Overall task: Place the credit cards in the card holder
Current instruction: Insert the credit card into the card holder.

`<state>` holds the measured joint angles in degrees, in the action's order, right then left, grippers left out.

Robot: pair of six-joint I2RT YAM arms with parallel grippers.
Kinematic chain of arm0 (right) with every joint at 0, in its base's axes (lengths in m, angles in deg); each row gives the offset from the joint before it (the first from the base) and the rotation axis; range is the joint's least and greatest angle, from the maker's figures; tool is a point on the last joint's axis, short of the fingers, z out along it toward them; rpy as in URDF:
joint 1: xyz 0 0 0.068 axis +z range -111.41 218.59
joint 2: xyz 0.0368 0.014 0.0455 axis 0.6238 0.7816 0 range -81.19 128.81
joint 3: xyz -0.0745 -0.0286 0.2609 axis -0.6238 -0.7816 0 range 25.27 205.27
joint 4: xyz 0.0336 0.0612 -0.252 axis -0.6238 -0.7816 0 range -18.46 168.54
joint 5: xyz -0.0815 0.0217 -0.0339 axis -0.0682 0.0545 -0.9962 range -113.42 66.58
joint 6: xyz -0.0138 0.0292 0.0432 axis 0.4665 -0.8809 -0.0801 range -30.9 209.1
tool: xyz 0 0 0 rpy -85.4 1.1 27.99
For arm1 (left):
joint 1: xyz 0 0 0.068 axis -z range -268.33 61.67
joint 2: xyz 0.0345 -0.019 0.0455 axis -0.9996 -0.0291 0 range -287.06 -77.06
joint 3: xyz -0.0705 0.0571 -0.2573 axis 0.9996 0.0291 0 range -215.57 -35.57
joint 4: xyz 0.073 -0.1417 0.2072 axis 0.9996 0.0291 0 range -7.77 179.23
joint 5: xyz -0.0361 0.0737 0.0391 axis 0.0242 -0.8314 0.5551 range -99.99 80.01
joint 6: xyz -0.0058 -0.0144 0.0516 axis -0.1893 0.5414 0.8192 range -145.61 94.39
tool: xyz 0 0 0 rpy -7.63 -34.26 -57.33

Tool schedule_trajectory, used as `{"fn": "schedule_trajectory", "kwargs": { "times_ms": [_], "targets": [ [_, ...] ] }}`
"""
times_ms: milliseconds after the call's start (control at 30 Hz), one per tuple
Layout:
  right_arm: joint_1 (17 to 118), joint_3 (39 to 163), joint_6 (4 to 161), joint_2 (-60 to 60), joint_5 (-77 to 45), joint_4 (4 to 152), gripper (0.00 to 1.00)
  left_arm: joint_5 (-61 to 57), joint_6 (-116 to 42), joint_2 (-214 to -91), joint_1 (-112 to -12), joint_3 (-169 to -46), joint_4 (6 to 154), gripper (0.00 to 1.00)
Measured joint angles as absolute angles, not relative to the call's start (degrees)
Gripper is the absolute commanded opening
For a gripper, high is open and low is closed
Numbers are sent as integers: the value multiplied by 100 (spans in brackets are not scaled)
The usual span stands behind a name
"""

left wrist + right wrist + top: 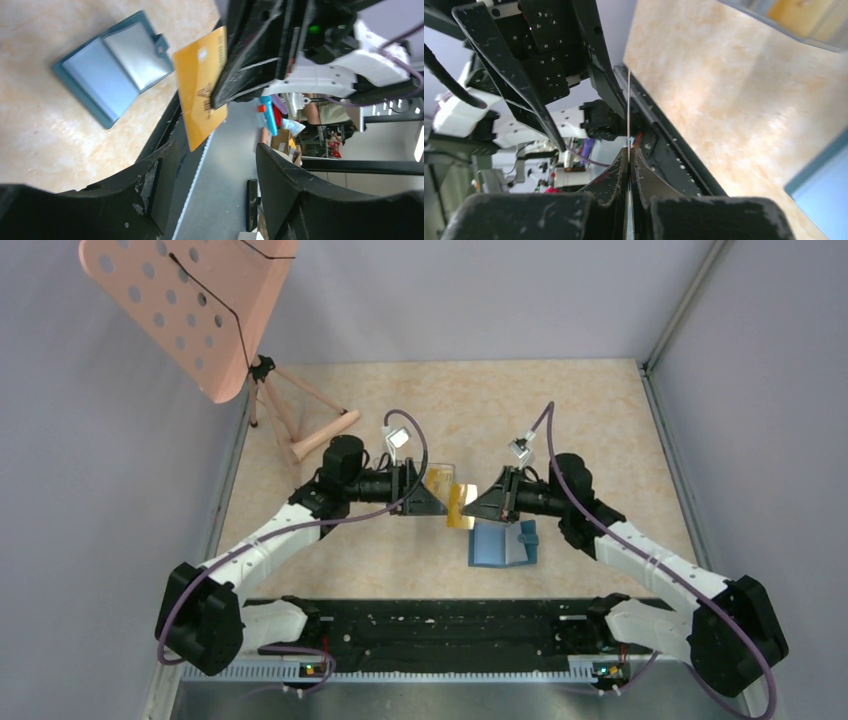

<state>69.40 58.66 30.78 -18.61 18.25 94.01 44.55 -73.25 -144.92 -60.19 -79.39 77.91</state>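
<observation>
Right gripper [629, 155] is clamped on the orange card [197, 85]; you see the card edge-on between its fingers, held above the table [600, 420]. Left gripper [215, 162] faces the card with fingers apart, gripping nothing. Find the holder [497, 543] lying open on the table beneath the right gripper.

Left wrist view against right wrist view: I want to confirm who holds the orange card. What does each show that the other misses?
Only the left wrist view shows the orange card face-on, print visible, and the whole wallet open on the table. Only the right wrist view shows the card edge-on, a thin line pinched in the shut right hand. Both show the card, the right hand, the table and at least a corner of the wallet.
</observation>
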Motion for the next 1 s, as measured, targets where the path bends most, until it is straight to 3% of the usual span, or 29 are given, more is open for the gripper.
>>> {"fn": "schedule_trajectory", "kwargs": {
  "times_ms": [400, 633, 1000],
  "targets": [
    [6011, 5453, 4492, -1878, 872, 6990, 0, 3135, -6101, -16566, -4942, -9088, 9903, 48],
    [5559, 5575, 5196, -1196, 537, 6192, 0, 2399, -6096, -17549, -4714, -9558, 10390, 41],
    [5043, 5617, 5563, -1371, 345, 5755, 0, 2062, -6105, -18310, -4682, -9976, 10447, 27]
  ]
}}
